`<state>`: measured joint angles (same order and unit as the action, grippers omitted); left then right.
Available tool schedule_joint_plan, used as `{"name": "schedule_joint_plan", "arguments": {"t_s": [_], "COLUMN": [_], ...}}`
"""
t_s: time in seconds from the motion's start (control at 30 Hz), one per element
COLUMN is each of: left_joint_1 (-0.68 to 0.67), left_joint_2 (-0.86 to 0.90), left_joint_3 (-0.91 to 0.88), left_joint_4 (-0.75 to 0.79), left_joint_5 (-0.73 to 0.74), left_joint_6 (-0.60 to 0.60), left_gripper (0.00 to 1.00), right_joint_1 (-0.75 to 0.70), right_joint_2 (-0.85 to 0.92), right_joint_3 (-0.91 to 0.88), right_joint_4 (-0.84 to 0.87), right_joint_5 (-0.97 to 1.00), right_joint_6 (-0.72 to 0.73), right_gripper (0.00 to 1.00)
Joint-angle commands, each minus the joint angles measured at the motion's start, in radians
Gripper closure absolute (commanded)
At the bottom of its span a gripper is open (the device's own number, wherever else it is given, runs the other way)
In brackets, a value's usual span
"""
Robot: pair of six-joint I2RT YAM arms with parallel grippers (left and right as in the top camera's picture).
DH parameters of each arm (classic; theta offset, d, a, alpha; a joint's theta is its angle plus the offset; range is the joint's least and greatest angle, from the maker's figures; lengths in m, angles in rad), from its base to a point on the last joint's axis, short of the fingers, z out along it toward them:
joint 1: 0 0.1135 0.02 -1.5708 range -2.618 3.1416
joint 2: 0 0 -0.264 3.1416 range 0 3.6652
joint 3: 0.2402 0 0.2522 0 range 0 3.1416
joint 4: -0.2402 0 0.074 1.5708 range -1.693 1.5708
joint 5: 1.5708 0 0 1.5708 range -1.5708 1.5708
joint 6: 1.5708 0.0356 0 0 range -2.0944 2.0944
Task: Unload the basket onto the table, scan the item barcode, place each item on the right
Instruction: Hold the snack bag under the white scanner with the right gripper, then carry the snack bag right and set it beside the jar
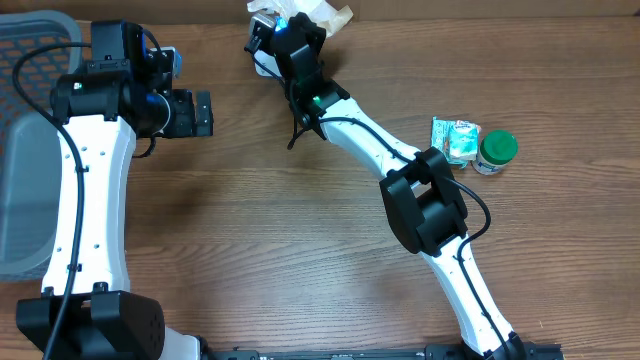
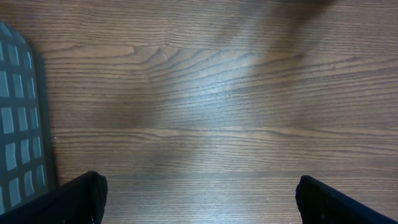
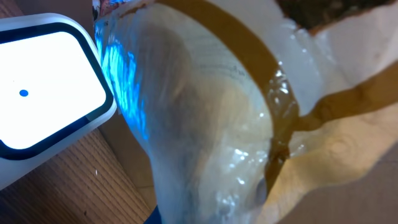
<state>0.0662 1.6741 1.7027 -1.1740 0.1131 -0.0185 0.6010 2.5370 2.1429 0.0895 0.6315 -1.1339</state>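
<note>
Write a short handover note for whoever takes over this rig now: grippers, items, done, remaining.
Left gripper: open, empty, over the brown wooden table beside the grey plastic basket.
Right gripper: shut on the clear-wrapped cream package with tan bands, held at the white scanner with lit window.
Done: package lifted and presented; blue light falls on its wrap.
Left: confirm the read, which I cannot tell; small green-white packet and green-lidded jar lie at the table's right.

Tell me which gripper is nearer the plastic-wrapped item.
Right. The right gripper is shut on the plastic-wrapped item; the left gripper hangs open over bare wood, well off to its left.
</note>
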Motion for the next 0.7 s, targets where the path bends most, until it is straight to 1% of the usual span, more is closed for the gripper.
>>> {"name": "schedule_joint_plan", "arguments": {"t_s": [0.0,0.3,0.37,0.53,0.67], "left_joint_1": [-0.001,-0.001,-0.001,-0.001,-0.001], "left_joint_2": [0.007,0.007,0.007,0.007,0.007], "left_joint_3": [0.019,0.018,0.019,0.019,0.018], "left_joint_4": [0.003,0.003,0.003,0.003,0.003], "left_joint_5": [0.008,0.008,0.008,0.008,0.008], "left_joint_6": [0.019,0.019,0.019,0.019,0.019], "left_gripper": [0.01,0.00,0.01,0.00,0.00], "right_joint_1": [0.000,0.000,0.000,0.000,0.000], "right_joint_2": [0.000,-0.005,-0.016,-0.078,-0.169], "right_joint_3": [0.009,0.009,0.009,0.009,0.009], "right_joint_4": [0.014,0.014,0.013,-0.001,-0.131], "right_joint_5": [-0.004,0.024,0.026,0.026,0.025], "right_joint_6": [0.003,0.003,0.021,0.162,0.317], "right_gripper": [0.96,0.96,0.96,0.96,0.96]}}
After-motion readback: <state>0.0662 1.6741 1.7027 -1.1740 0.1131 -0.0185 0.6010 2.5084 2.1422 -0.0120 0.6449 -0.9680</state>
